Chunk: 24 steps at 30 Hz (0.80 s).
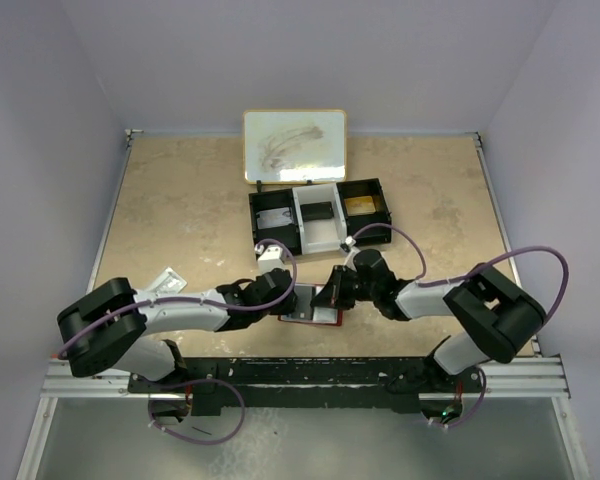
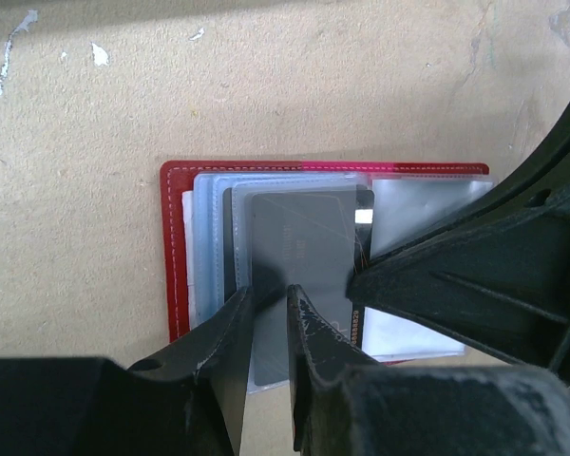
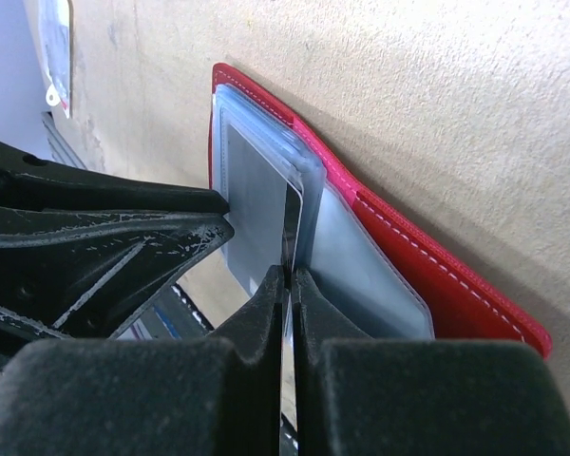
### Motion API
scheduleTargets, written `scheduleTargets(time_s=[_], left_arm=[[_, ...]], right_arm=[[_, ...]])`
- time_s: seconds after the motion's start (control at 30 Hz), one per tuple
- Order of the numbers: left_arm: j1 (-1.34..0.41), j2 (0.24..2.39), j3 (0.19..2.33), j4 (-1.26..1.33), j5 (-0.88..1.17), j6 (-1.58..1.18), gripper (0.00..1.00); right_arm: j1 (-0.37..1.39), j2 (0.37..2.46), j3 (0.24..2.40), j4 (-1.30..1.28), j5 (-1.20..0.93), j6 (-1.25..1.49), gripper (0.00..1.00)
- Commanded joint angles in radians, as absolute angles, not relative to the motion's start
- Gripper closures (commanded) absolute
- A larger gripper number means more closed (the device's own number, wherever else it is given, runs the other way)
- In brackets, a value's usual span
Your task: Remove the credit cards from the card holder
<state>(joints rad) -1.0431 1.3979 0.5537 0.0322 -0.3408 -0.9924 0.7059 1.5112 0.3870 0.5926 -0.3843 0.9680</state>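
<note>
Card holder point(image 1: 308, 305): lay open and flat on the tabletop, just on the near side of the tray point(image 1: 320, 215), between my two arms.
Key relation: the grey card point(image 2: 299, 237) pointed its long axis straight at my left fingers point(image 2: 299, 309), with its near end still inside the sleeve.
Left fingers: a narrow gap, the grey card's end showing through it. I saw no grip.
Right fingers point(image 3: 271, 290): pressed shut on a thin edge at the holder's other side. I took it for the black card point(image 2: 364, 201), though it may have been its sleeve.
Nearer arm: neither, as both were at the holder.
Writing: faint print on the grey card and reddish print along the black card's edge, both too small to read.
</note>
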Motion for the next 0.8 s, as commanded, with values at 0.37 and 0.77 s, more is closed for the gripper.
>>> scheduleTargets(time_s=[0.37,0.77], left_arm=[[-1.043,1.446,0.527,-0.092,-0.400,-1.009,0.82],[-1.043,1.329,0.566,-0.079,-0.368,-0.995,0.76]], right_arm=[[0.652,1.417,0.339,0.536,-0.429,0.933,1.00],[0.640,1.405,0.318,0.522,-0.395,0.927,1.00]])
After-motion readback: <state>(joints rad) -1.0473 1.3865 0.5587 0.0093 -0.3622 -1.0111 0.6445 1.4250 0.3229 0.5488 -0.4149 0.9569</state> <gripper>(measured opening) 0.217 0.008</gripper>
